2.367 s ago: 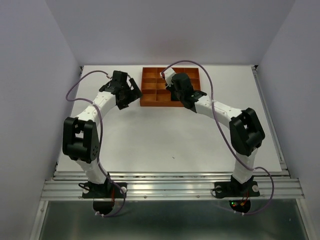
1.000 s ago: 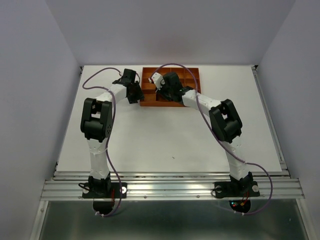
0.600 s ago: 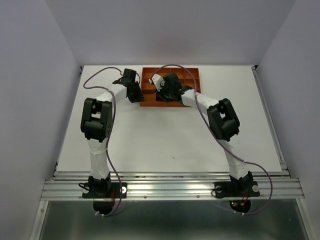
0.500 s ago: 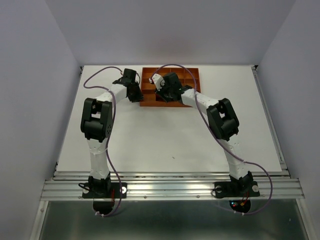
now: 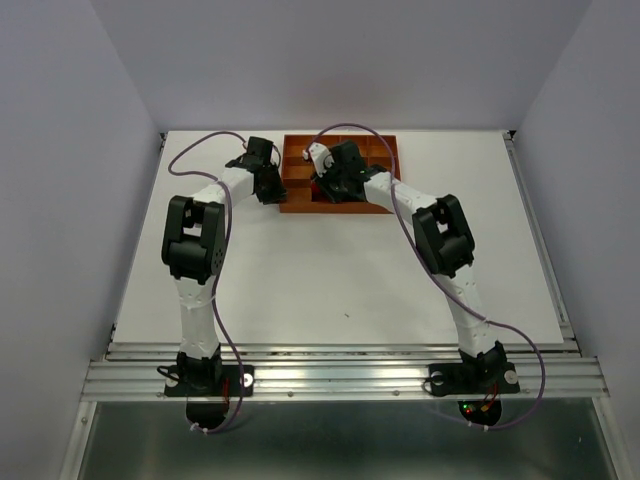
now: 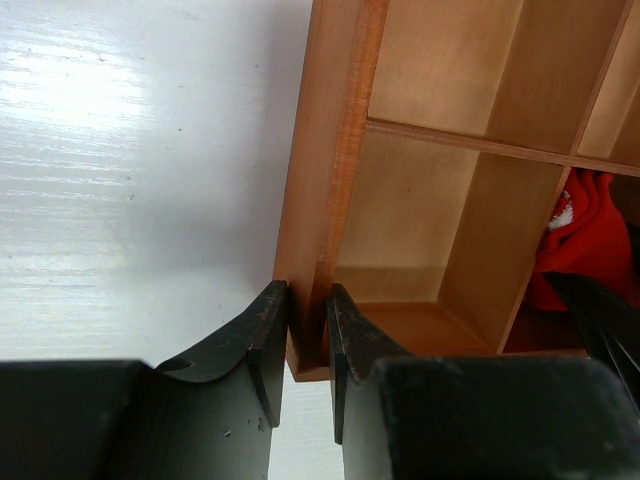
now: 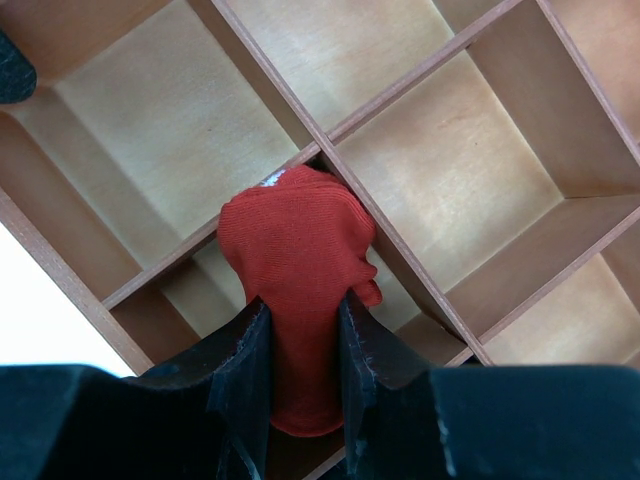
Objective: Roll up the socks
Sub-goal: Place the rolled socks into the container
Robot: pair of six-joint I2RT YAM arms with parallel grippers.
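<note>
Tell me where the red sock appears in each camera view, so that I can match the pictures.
Top external: hidden under the right gripper, over the near-left part of the tray.
Left wrist: the red sock is at the right edge, inside a compartment.
Right wrist: centre of the picture, clamped between the right gripper's fingers.
Shared landmark: the tray's wooden dividers.

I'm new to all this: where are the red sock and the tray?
red sock [image 7: 295, 260], right wrist view, middle of the fabric.
tray [image 6: 330, 150], left wrist view, its outer side wall.
</note>
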